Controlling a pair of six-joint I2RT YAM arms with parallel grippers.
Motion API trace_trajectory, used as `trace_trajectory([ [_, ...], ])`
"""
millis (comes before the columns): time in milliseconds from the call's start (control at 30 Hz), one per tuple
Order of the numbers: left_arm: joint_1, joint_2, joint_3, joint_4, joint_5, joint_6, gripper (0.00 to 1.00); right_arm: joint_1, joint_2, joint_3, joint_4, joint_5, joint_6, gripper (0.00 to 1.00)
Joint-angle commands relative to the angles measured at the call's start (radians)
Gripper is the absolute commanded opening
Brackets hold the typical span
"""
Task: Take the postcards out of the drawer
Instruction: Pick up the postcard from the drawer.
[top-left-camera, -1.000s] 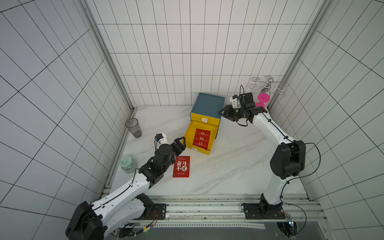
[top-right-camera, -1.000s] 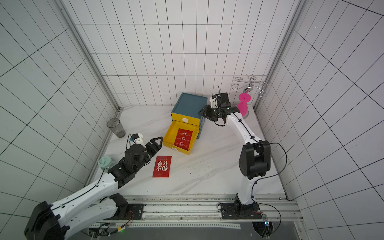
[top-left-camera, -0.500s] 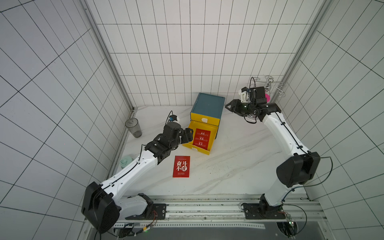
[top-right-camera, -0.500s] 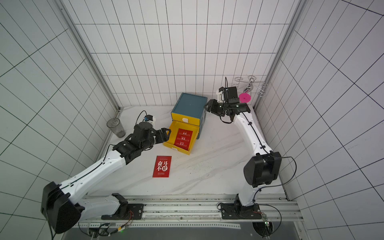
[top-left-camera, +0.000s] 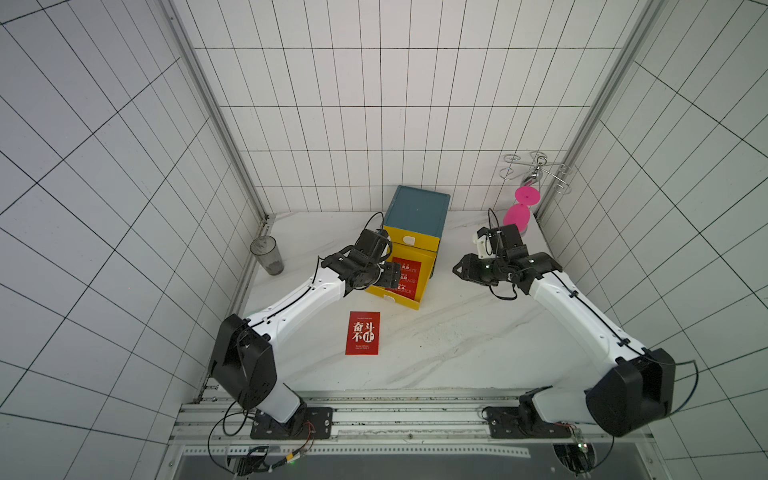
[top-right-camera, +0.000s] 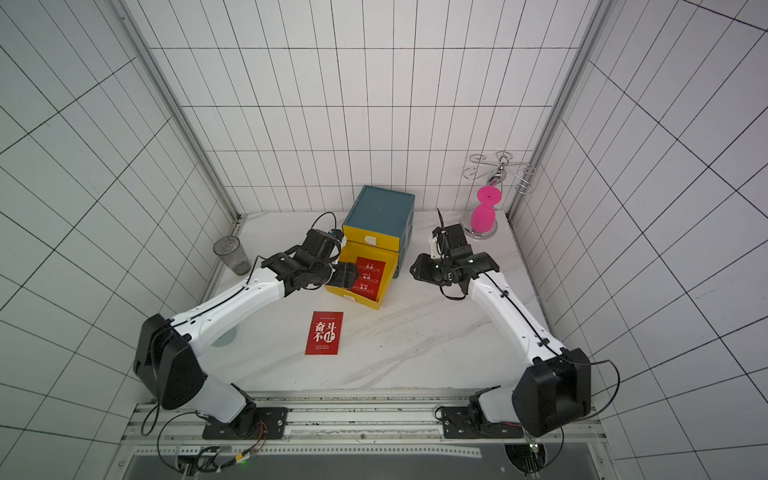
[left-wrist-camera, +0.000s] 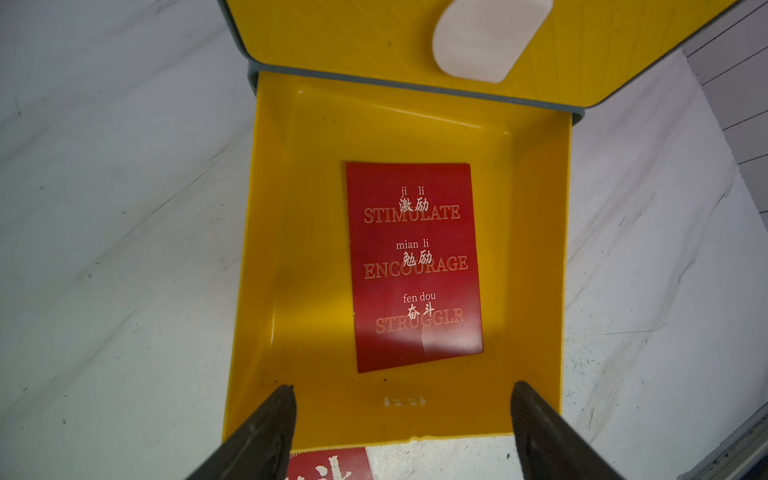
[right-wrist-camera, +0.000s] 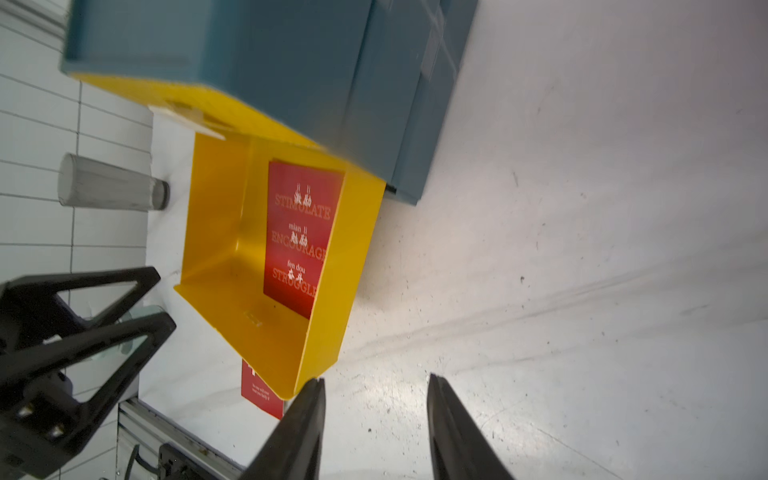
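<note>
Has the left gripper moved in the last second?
Yes. The left gripper went from beside the loose postcard onward to the open yellow drawer, now over its front edge.

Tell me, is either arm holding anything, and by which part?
Nothing is held: left jaws stand open over the drawer, its card lying loose; right jaws are open and empty.

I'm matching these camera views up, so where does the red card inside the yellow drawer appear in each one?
In a top view: card near the middle, in the drawer.
In a top view: card near the middle too.
Left wrist: card central, lettering fully readable.
Right wrist: card partly hidden by the drawer wall.
Shared landmark: the yellow drawer.
</note>
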Motion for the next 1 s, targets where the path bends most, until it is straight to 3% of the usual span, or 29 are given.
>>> trace_trajectory([
  [0,-0.01,0.059,0.064,-0.068,-0.029,0.037,0.8,0.063,0.011,-0.047,0.049,0.074,0.053,0.42],
  [533,-0.014,0.302,0.272,-0.173,-0.126,0.084,0.82,0.186,0.153,-0.052,0.227,0.149,0.226,0.32],
  [967,-0.012,0.406,0.353,-0.161,-0.086,0.08,0.83,0.204,0.213,-0.039,0.265,0.176,0.27,0.25],
])
